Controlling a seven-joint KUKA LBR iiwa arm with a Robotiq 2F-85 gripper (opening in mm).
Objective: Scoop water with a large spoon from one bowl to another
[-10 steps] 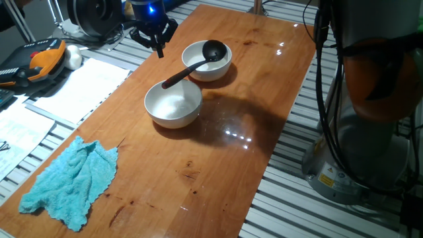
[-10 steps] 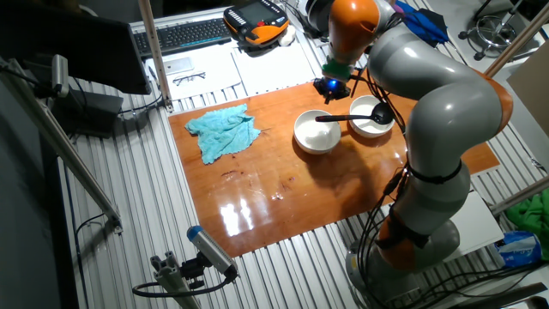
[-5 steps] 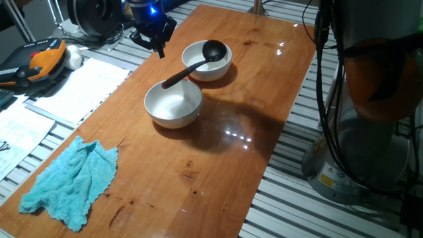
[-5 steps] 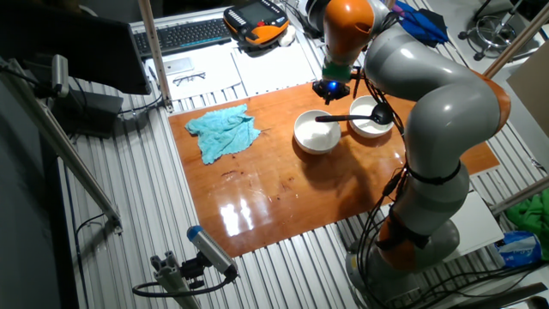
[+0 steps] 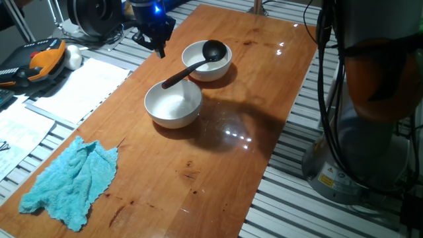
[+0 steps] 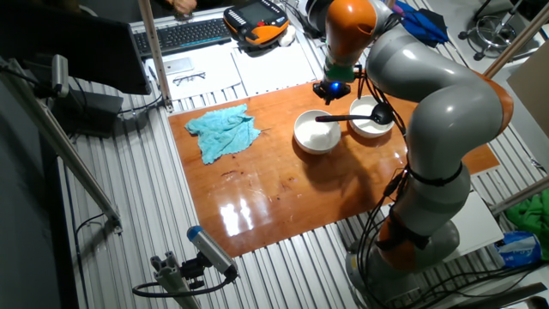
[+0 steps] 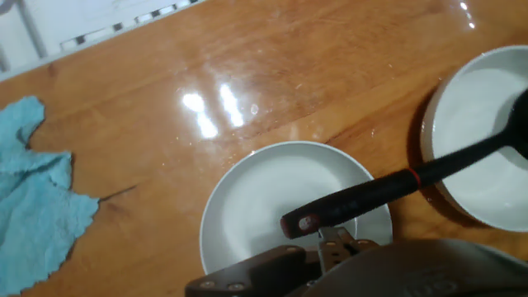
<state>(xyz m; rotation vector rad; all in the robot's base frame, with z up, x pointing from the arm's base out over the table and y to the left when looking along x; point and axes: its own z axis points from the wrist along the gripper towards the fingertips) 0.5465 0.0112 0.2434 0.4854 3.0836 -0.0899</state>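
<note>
Here, the wooden tabletop [image 5: 218,152] carries two white bowls side by side, with the arm [image 6: 429,112] bent over its far side. A crumpled blue cloth [image 5: 69,182] lies well apart from the bowls, near one end of the tabletop. The near bowl [image 5: 173,104] and the far bowl [image 5: 207,61] sit just beside each other. The ladle [image 5: 195,63] lies across both: its black head rests in the far bowl, and its long handle reaches over the near bowl's rim, the red band showing in the hand view [image 7: 417,175]. The fingers [image 5: 156,33] hang above the tabletop's edge, apart from the ladle and holding nothing; they are closed. Water cannot be made out in either bowl.
</note>
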